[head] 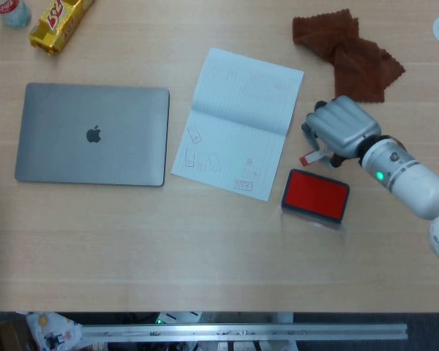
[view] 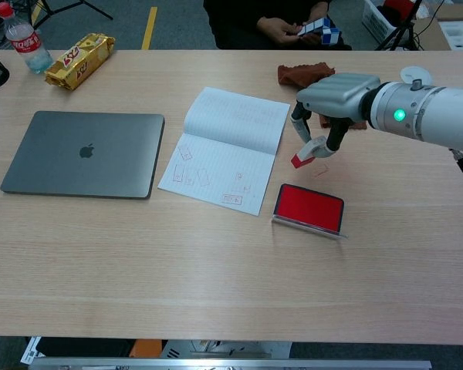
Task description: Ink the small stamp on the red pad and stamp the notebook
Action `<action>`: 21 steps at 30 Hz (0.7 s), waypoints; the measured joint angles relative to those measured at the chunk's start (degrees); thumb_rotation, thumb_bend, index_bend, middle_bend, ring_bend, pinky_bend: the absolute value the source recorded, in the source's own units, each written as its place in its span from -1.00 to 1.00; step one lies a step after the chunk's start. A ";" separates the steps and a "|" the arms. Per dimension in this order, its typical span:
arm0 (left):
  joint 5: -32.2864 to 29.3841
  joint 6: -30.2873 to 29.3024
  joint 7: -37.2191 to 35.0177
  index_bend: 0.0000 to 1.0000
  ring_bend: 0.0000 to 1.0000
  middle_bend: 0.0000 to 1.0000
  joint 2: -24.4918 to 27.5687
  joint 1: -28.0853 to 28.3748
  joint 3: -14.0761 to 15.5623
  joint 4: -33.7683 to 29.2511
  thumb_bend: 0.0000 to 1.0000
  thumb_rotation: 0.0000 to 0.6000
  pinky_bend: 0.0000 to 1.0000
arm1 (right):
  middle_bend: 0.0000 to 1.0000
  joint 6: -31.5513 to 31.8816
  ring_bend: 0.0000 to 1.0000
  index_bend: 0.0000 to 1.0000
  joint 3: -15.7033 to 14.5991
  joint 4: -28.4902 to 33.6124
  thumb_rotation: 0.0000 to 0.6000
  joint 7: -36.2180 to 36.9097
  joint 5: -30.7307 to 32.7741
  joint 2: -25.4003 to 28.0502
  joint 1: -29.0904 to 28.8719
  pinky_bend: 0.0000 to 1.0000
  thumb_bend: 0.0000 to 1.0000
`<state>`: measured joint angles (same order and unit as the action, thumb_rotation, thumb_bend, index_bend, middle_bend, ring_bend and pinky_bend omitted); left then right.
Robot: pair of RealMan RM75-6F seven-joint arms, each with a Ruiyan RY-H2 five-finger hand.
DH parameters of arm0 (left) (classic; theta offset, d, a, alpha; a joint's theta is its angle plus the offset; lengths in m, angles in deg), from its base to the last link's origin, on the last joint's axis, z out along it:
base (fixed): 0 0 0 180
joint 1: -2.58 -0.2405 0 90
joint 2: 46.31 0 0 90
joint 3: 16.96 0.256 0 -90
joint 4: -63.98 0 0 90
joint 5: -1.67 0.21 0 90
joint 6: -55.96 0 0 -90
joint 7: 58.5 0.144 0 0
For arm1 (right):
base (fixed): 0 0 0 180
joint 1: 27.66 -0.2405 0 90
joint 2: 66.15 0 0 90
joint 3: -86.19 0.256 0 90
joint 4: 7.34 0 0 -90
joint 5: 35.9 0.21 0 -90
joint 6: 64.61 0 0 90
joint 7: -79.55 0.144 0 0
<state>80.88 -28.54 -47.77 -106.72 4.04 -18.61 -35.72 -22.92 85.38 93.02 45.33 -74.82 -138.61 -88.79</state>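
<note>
The right hand (head: 342, 126) (view: 333, 95) is hanging above the light wooden tabletop (head: 205, 241) (view: 216, 270), between the open white lined notebook (head: 238, 121) (view: 225, 148) and the crumpled brown cloth (head: 347, 53) (view: 316, 75). Its fingers (view: 300, 123) are pointing downward and pinching the small white stamp with the red-inked face (head: 309, 158) (view: 307, 151), which is tilting and hanging clear of the surface in the chest view. The red ink pad in its clear open case (head: 315, 195) (view: 309, 209) is lying on the tabletop just nearer the robot than the stamp, apart from it and close to the notebook's lower right corner. The notebook's near page is carrying several faint red stamp marks (head: 243, 185) (view: 232, 200). A closed grey laptop (head: 93, 134) (view: 83, 153) is lying to the left of the notebook, well apart from the hand. The left hand is not appearing in either view.
</note>
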 measured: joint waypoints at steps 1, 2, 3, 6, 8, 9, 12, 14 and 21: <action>-0.02 -0.06 -0.11 -0.66 -0.81 -0.86 0.12 -0.11 0.05 -0.03 -0.46 1.00 -0.77 | -0.05 -0.25 -0.46 0.35 0.08 -0.56 1.00 -0.36 1.25 -0.46 -0.85 -0.22 0.14; -0.05 -0.09 -0.23 -0.66 -0.81 -0.86 0.22 -0.19 0.10 -0.05 -0.46 1.00 -0.77 | -0.04 -0.49 -0.46 0.36 0.16 -1.44 1.00 -0.87 2.93 -1.32 -1.95 -0.22 0.14; -0.13 -0.12 -0.38 -0.67 -0.81 -0.86 0.31 -0.28 0.14 -0.04 -0.46 1.00 -0.77 | -0.03 -0.62 -0.45 0.37 0.20 -2.16 1.00 -1.24 4.18 -2.09 -2.75 -0.22 0.15; -0.26 -0.17 -0.79 -0.67 -0.81 -0.86 0.50 -0.51 0.25 0.06 -0.46 1.00 -0.77 | -0.02 -0.77 -0.43 0.39 0.18 -4.93 1.00 -2.55 7.93 -5.08 -5.30 -0.22 0.17; -0.31 -0.20 -1.02 -0.67 -0.81 -0.86 0.65 -0.61 0.30 0.11 -0.46 1.00 -0.77 | -0.01 -0.74 -0.43 0.39 0.06 -6.87 1.00 -3.47 9.96 -7.01 -6.88 -0.22 0.17; -0.35 -0.19 -1.12 -0.67 -0.81 -0.86 0.73 -0.63 0.28 0.10 -0.46 1.00 -0.77 | -0.01 -0.75 -0.42 0.39 0.01 -7.61 1.00 -3.76 10.76 -7.68 -7.50 -0.22 0.17; -0.37 -0.18 -1.32 -0.67 -0.81 -0.86 0.89 -0.63 0.22 -0.01 -0.46 1.00 -0.77 | -0.01 -0.86 -0.42 0.39 -0.10 -9.79 1.00 -4.52 13.25 -9.79 -9.25 -0.22 0.18; -0.35 -0.12 -1.39 -0.67 -0.81 -0.86 0.92 -0.59 0.19 -0.07 -0.46 1.00 -0.77 | -0.01 -0.89 -0.41 0.39 -0.21 -11.35 1.00 -5.07 14.81 -11.20 -10.27 -0.22 0.20; -0.93 0.55 -1.24 -0.67 -0.81 -0.86 0.94 -0.39 0.12 0.02 -0.46 1.00 -0.77 | 0.00 -1.21 -0.40 0.41 -1.02 -16.17 1.00 -7.55 19.99 -15.04 -13.75 -0.22 0.21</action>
<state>79.95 -27.99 -49.01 -105.78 3.65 -18.50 -35.70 -24.13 84.36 76.85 37.78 -54.83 -153.64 -102.54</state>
